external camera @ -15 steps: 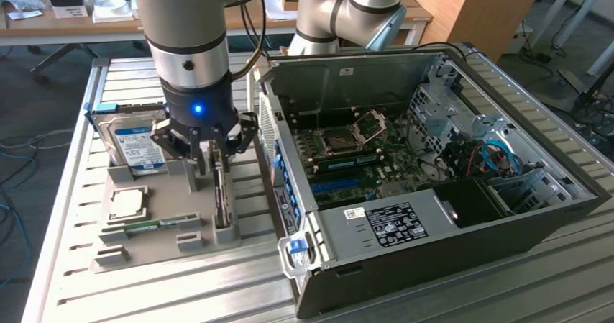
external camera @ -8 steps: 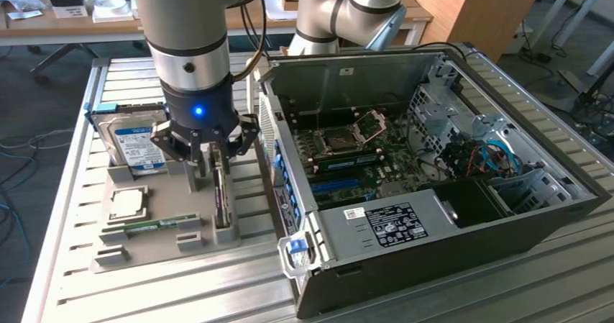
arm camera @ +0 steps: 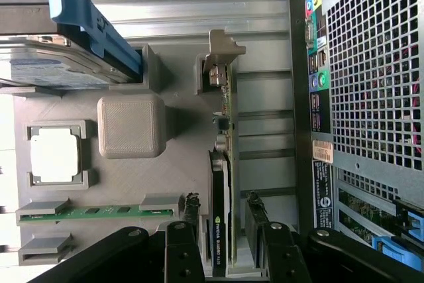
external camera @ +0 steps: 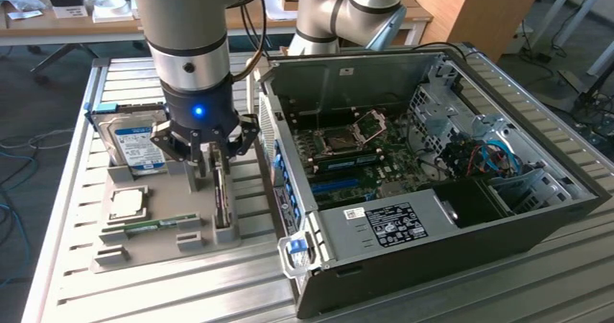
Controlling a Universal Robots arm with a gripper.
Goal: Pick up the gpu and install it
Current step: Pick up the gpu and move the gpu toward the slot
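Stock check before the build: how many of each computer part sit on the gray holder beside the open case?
Hard drive: 1
Processor chip: 1
Memory stick: 1
gpu: 1
Total: 4

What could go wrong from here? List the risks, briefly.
1. The open claw straddles the gpu, which stands on edge in the grey holder. The gaps on either side look uneven, so closing may push the card sideways in its slot.
2. The computer case stands close beside the holder, so a lifted card could strike its rear wall.
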